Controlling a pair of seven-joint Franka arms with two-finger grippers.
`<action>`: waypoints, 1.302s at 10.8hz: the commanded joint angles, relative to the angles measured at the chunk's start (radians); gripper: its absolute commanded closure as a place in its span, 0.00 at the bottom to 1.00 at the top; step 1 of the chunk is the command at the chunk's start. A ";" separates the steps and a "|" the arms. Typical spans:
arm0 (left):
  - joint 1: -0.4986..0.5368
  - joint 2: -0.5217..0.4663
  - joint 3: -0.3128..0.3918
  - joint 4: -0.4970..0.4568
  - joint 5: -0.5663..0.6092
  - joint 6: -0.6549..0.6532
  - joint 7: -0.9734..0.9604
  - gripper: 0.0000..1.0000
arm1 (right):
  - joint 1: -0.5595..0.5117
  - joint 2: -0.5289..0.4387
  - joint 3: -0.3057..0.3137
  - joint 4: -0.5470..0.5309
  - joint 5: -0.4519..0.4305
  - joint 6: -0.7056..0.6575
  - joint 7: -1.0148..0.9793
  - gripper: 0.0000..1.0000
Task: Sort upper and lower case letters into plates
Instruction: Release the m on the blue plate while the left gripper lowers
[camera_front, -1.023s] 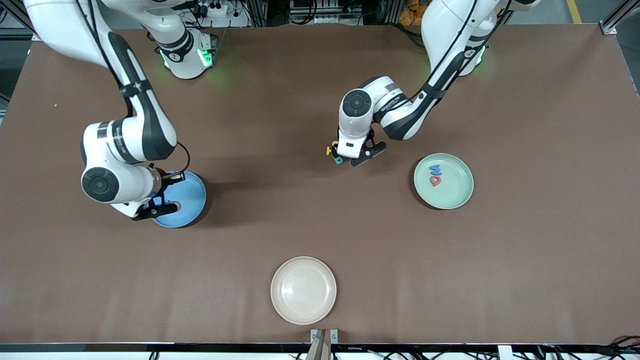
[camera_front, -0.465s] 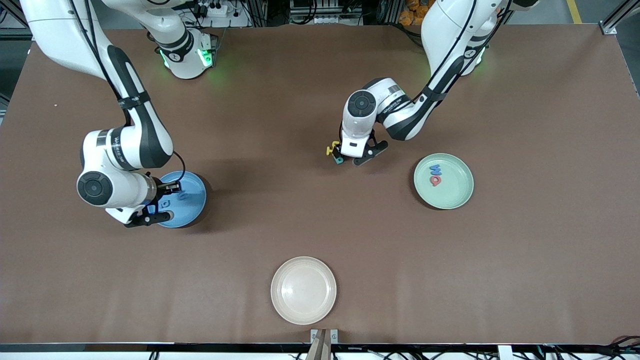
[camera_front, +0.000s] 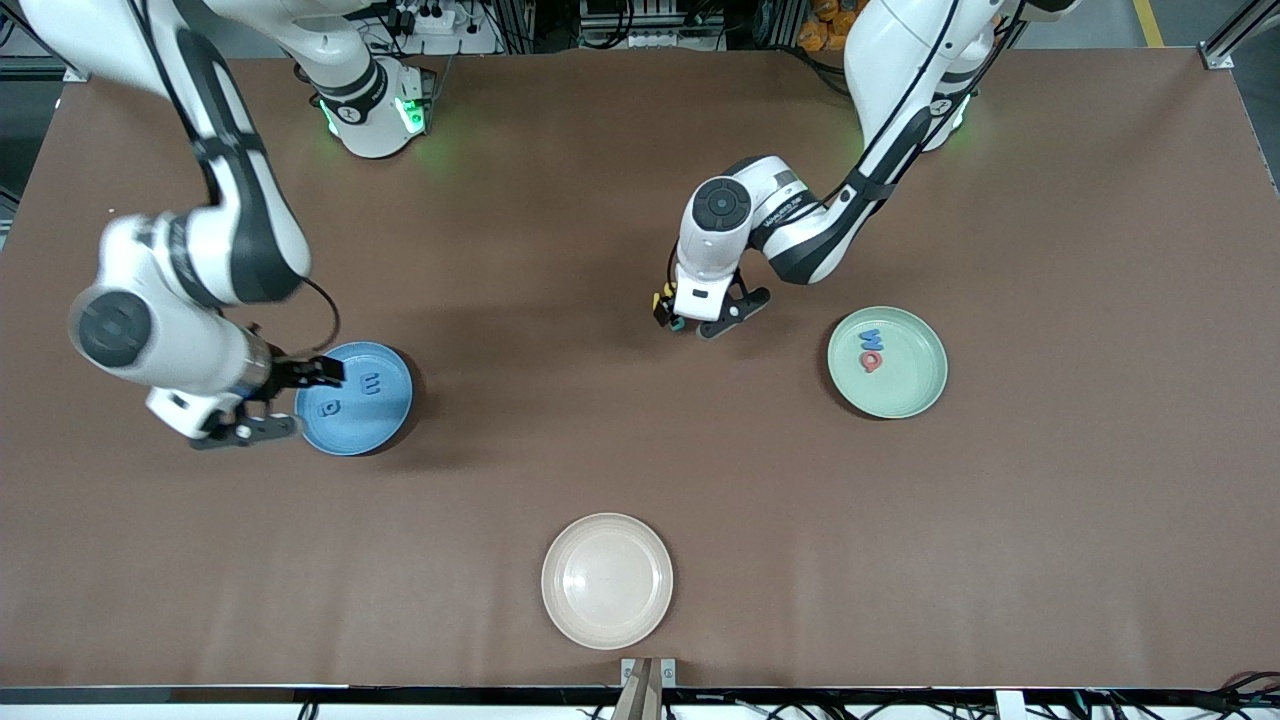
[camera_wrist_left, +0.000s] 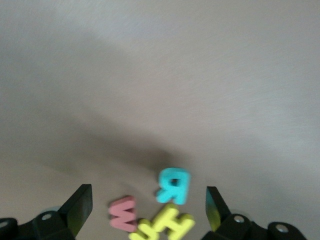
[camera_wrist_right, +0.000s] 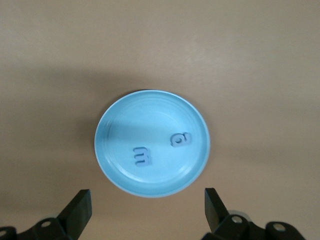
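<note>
The blue plate (camera_front: 385, 420) (camera_wrist_right: 112, 130) holds two blue letters, an m-shaped one (camera_front: 371, 383) (camera_wrist_right: 142, 156) and a g-shaped one (camera_front: 328, 407) (camera_wrist_right: 180, 139). My right gripper (camera_front: 300, 400) (camera_wrist_right: 146, 210) hangs open and empty over that plate's edge toward the right arm's end. The mint green plate (camera_front: 915, 385) holds a blue letter (camera_front: 873, 337) and a red letter (camera_front: 871, 360). My left gripper (camera_front: 700, 315) (camera_wrist_left: 147, 210) is open, low over loose letters on the table: a teal R (camera_wrist_left: 172, 186), a pink W (camera_wrist_left: 122, 214) and a yellow H (camera_wrist_left: 165, 225).
A cream-white plate (camera_front: 607, 580) lies near the table's front edge, nearest the front camera, with nothing in it. Bare brown table (camera_front: 640, 430) stretches between the three plates.
My right gripper has opened and drawn back off the blue plate toward the right arm's end, uncovering both letters. The left gripper has shifted slightly over the loose letters.
</note>
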 joint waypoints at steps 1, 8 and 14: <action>0.000 0.013 0.006 0.051 -0.012 -0.013 0.131 0.00 | -0.038 -0.132 0.005 -0.033 0.019 -0.040 -0.004 0.00; -0.048 0.173 0.014 0.138 0.119 0.062 -0.001 0.00 | -0.070 -0.265 -0.009 0.082 0.022 -0.215 0.010 0.00; -0.115 0.181 0.072 0.138 0.119 0.011 -0.020 0.22 | -0.136 -0.331 -0.035 0.131 0.143 -0.330 0.004 0.00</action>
